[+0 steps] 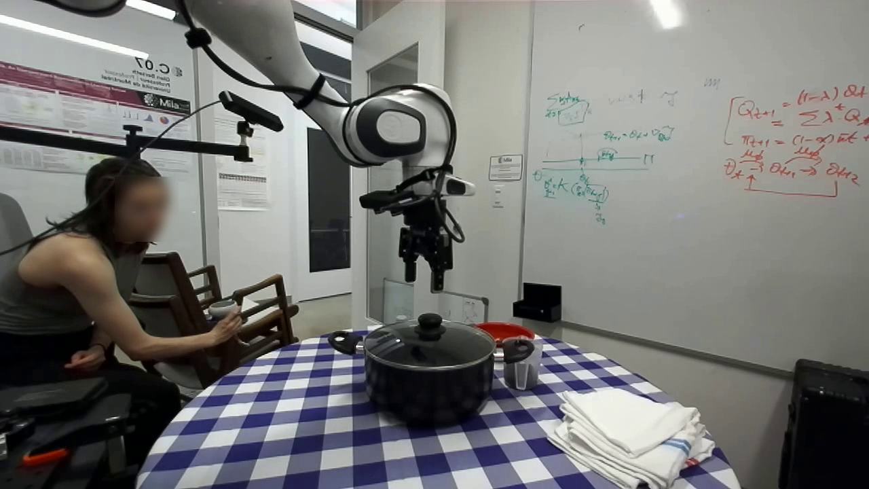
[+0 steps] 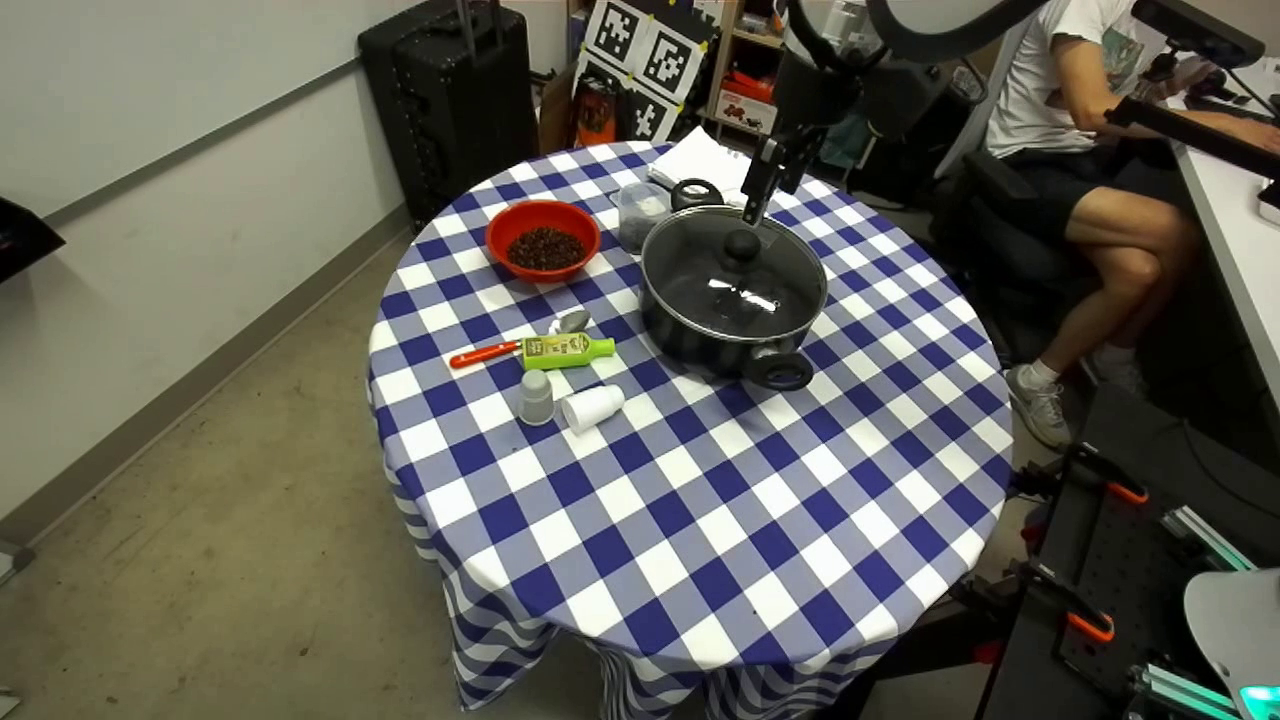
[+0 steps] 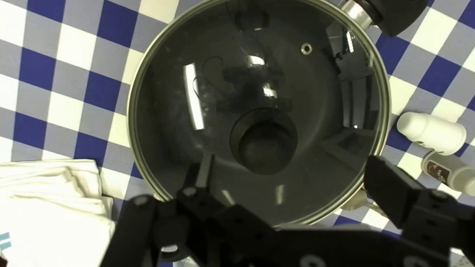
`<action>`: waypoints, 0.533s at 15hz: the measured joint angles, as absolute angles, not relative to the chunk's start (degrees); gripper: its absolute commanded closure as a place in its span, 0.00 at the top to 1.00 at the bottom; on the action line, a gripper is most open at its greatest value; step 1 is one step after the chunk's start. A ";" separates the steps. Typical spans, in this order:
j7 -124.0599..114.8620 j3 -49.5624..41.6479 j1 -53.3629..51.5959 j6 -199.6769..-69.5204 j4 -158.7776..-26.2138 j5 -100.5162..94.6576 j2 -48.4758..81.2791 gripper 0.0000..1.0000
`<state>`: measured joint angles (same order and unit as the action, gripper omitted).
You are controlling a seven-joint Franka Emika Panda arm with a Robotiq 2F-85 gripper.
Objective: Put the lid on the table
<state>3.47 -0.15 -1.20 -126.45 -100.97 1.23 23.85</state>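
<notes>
The see-through lid [image 1: 400, 345] with its dark centre knob sits on the black pot [image 1: 428, 394]. The pot stands on the round table [image 1: 285, 407] with its blue-and-white checkered cloth. The lid also lies on the pot in an exterior view [image 2: 700, 280] and fills the middle of the wrist view [image 3: 170, 111]. My gripper [image 1: 424, 282] is above the lid, pointing down, apart from the knob. In the wrist view the fingers [image 3: 291, 161] are wide apart with nothing between them, and the knob shows just beyond the fingertips. The pot's inside is dark through the lid.
A red bowl [image 2: 540, 211] of dark bits and a clear cup [image 2: 642, 215] stand beside the pot. A green bottle [image 2: 560, 350], spoon, grey shaker [image 2: 536, 398] and white shaker [image 2: 593, 408] are close by. Folded white towels [image 1: 631, 435] lie near the table edge. A person [image 1: 81, 272] sits beside the table.
</notes>
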 measured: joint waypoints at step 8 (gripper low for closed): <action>0.06 -0.13 -2.49 -128.20 -100.90 -1.98 26.30 1.00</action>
<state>0.06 -0.13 -2.49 -128.20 -100.90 -1.98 26.30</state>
